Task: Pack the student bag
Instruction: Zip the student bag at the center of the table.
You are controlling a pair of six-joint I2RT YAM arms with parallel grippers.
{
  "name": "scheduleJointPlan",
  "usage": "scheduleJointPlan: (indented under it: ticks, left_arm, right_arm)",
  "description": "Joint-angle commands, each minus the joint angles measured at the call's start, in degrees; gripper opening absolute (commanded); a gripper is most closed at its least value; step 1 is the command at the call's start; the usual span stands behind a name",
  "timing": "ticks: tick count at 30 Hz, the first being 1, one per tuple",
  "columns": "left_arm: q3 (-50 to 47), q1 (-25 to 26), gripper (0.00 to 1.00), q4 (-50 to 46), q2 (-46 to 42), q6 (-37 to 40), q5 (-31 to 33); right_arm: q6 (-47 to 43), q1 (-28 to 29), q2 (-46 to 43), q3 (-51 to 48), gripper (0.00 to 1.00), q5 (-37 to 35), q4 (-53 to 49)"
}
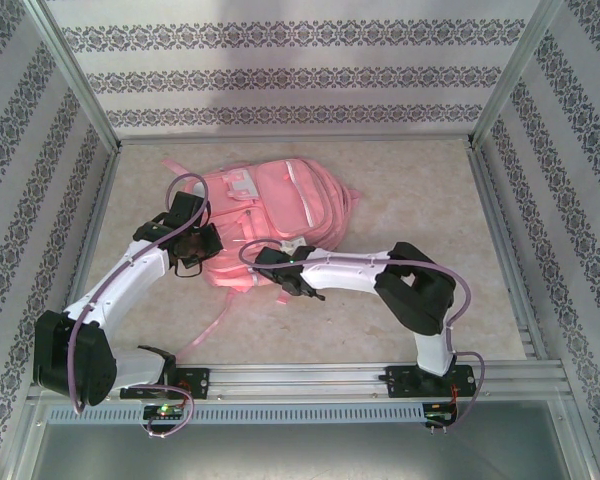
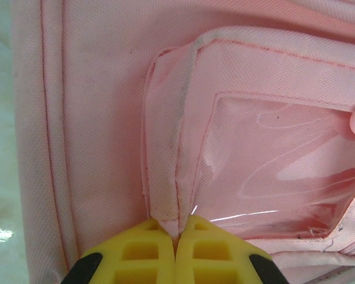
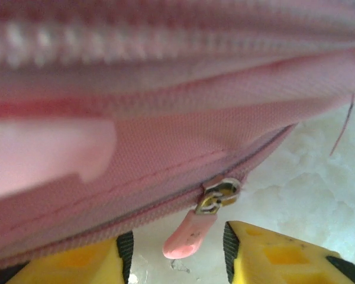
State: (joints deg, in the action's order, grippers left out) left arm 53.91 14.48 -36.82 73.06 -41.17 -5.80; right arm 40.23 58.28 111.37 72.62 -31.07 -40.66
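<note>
At the left side of the student bag [image 1: 280, 205], the left arm stretches up from its base with the elbow low and the wrist angled down onto the fabric. Its left gripper [image 2: 177, 229] has its two yellow fingers pressed together, pinching a raised fold of pink cloth at the corner of a pocket with a clear plastic window [image 2: 278, 171].

Against the bag's near edge, the right arm folds sharply at the elbow and reaches sideways towards the bag's middle. The right gripper [image 3: 177, 242] holds its fingers apart, one on each side of a pink zip pull [image 3: 189, 235] that hangs from a metal slider on the bag's zip; neither finger touches the pull.

The bag lies flat on the pale marbled table [image 1: 410, 200], its front pockets facing up, with a strap trailing out from its near side.

Counted: one bag, two arms, two grippers, one window pocket and one zip pull by the right fingers
</note>
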Motion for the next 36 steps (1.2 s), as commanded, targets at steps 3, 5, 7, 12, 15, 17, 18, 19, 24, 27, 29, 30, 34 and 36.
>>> scheduleJointPlan:
  ticks: [3, 5, 7, 12, 15, 17, 18, 19, 24, 27, 29, 30, 34, 36]
  left_arm:
    - [0.26, -1.56, 0.0, 3.15, 0.88, -1.17, 1.67]
    - [0.19, -1.73, 0.0, 3.33, 0.87, -1.22, 1.59]
    - [0.06, -1.84, 0.0, 3.43, 0.99, -1.29, 1.54]
    - [-0.21, -2.03, 0.0, 3.6, 1.08, -1.28, 1.49]
    - [-0.15, -2.14, 0.0, 3.52, 0.99, -1.28, 1.58]
    - [-0.12, -2.21, 0.0, 3.38, 0.88, -1.2, 1.67]
    - [-0.06, -2.25, 0.0, 3.33, 0.86, -1.11, 1.84]
    - [-0.01, -2.18, 0.0, 3.35, 0.8, -1.11, 1.89]
    - [0.32, -2.19, 0.0, 2.95, 0.65, -0.69, 2.35]
    - [0.71, -2.18, 0.0, 2.52, 0.51, -0.4, 2.92]
    - [0.99, -2.19, 0.0, 2.24, 0.67, -0.15, 3.54]
    - [1.25, -2.24, 0.0, 2.0, 0.81, 0.03, 3.88]
    - [2.54, -2.23, 0.0, 0.71, 1.93, 0.63, 4.95]
    - [2.95, -2.27, 0.0, 0.37, 2.13, 0.78, 5.61]
  right_arm:
    - [-0.01, 0.52, 3.0, 3.73, 0.39, -6.69, -4.11]
    - [-0.29, 0.43, 3.43, 3.76, 0.35, -7.56, -4.07]
    - [-0.28, 0.33, 3.68, 3.52, 0.31, -7.96, -3.99]
    - [-0.41, 0.17, 2.9, 1.72, 0.19, -8.31, -2.74]
    - [-0.84, 0.16, 1.72, 0.67, 0.13, -8.23, -2.02]
    - [-1.39, 0.17, 0.43, -0.15, 0.08, -7.97, -1.42]
    - [-1.83, 0.17, -0.23, -0.52, 0.08, -7.7, -1.1]
    - [-2.07, 0.08, -0.64, -0.7, 0.08, -7.31, -1.0]
    - [-3.14, -1.16, -5.54, -4.68, 0.06, -2.36, 3.32]
    - [-4.51, -3.28, -9.27, -8.15, 0.02, 2.4, 6.75]
    - [-5.71, -5.21, -11.52, -10.63, 0.0, 6.13, 9.71]
    - [-5.85, -6.38, -12.66, -11.9, 0.0, 7.64, 10.81]
    - [-7.81, -10.53, -16.1, -15.84, 0.0, 13.5, 14.89]
    - [-9.3, -12.05, -16.68, -16.81, 0.0, 14.92, 15.4]
